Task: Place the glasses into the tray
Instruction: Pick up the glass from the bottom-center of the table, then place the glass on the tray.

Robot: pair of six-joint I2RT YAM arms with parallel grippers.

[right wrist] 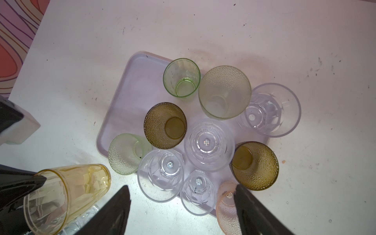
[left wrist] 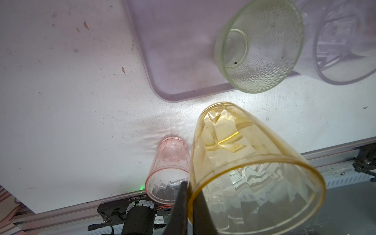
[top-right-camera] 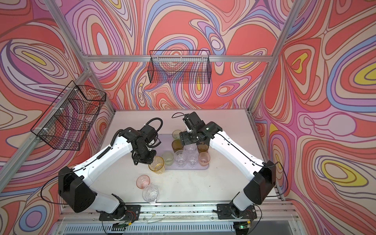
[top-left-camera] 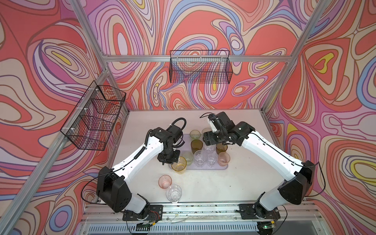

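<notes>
White tabletop, swirl-patterned walls. The amber glass is pinched by its rim in the left gripper, just outside the near left corner of the tray; the right gripper is held wide and empty above it.

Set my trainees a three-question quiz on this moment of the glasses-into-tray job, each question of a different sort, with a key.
1. True or false: the left gripper is shut on the rim of the amber-yellow glass.
2. How many glasses stand ungripped on the table, outside the tray? A one, B two, C five.
3. Fill in: the right gripper, above the tray, holds nothing; its jaws are ____.

Key
1. True.
2. B: the pink glass and the clear glass near the front edge.
3. open.
</notes>
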